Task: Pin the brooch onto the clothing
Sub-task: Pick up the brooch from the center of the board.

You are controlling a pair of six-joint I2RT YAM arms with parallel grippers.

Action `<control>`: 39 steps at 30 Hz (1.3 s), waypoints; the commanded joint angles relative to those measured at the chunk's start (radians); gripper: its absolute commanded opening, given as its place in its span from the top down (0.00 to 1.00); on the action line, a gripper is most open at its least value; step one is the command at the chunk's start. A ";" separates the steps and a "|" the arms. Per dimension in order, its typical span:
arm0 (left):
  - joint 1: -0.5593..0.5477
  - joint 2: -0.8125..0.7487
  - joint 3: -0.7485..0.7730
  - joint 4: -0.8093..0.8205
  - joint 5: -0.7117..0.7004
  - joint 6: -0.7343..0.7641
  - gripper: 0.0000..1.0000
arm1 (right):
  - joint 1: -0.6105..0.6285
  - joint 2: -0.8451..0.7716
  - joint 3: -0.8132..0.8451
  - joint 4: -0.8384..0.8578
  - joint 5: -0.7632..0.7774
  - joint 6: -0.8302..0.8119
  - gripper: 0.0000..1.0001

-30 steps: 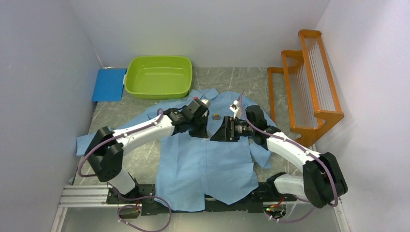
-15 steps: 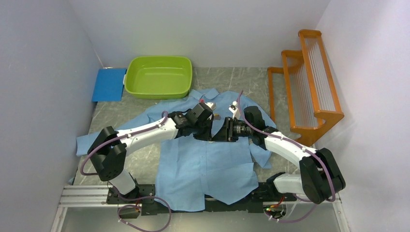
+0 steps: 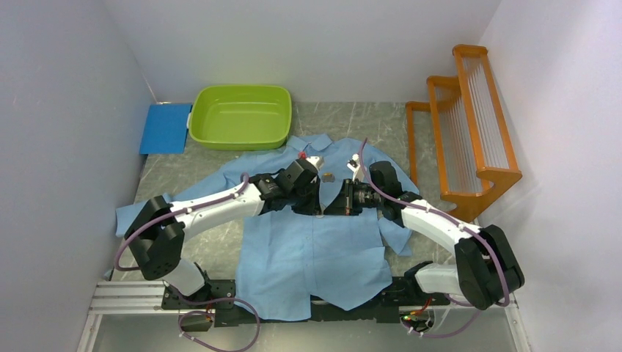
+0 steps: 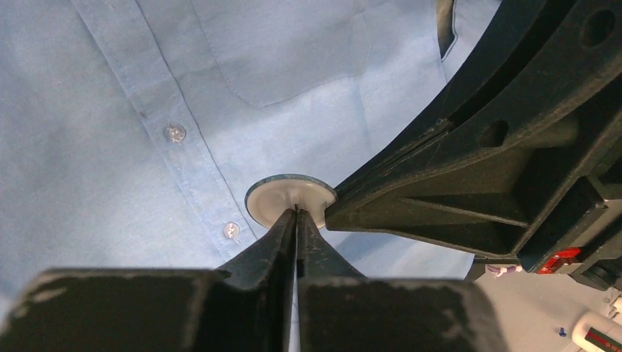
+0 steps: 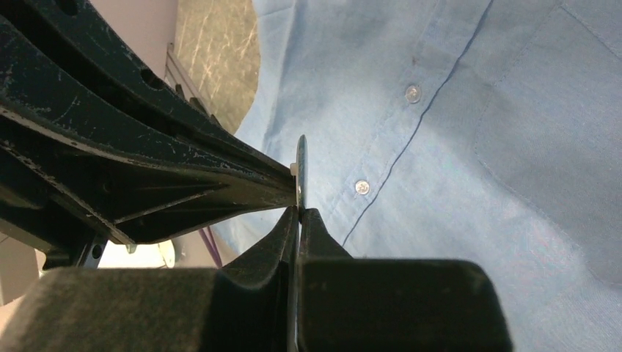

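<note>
Done: brooch (image 4: 290, 199) off the table and in the grip of both arms, over the front of the shirt (image 3: 315, 249); judged about halfway.
Left to do: no pin seen through the cloth, so fastening not yet done, by the look of it; then letting go and pulling both arms clear.
Left gripper (image 4: 295, 216): closed, tips pinched together on the middle of the brooch.
Right gripper (image 5: 298, 214): closed, tips nipping the lower edge of the brooch, reaching in from the opposite side.
Brooch place: centre of the left wrist view, just right of the row of buttons (image 4: 174, 133); in the top view hidden between the two grippers at mid frame.
Brooch look: small thin round disc, pale face with a bluish rim; edge-on and upright in the right wrist view; pin itself too small to make out.
Contact with cloth: cannot tell.
Shirt: light blue, spread flat and front up, collar toward the green tub (image 3: 240, 117) at upper centre, sleeves out to both sides, pocket (image 4: 293, 51) at the top of the left wrist view.
</note>
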 commanded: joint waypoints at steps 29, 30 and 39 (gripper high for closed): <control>0.441 -0.449 -0.482 0.503 0.542 -0.196 0.30 | 0.001 -0.123 0.103 0.029 -0.071 -0.107 1.00; 0.451 -0.460 -0.500 0.524 0.563 -0.204 0.30 | 0.001 -0.128 0.104 0.035 -0.077 -0.106 1.00; 0.469 -0.511 -0.562 0.700 0.703 -0.236 0.36 | 0.009 -0.143 0.089 0.185 -0.190 -0.049 1.00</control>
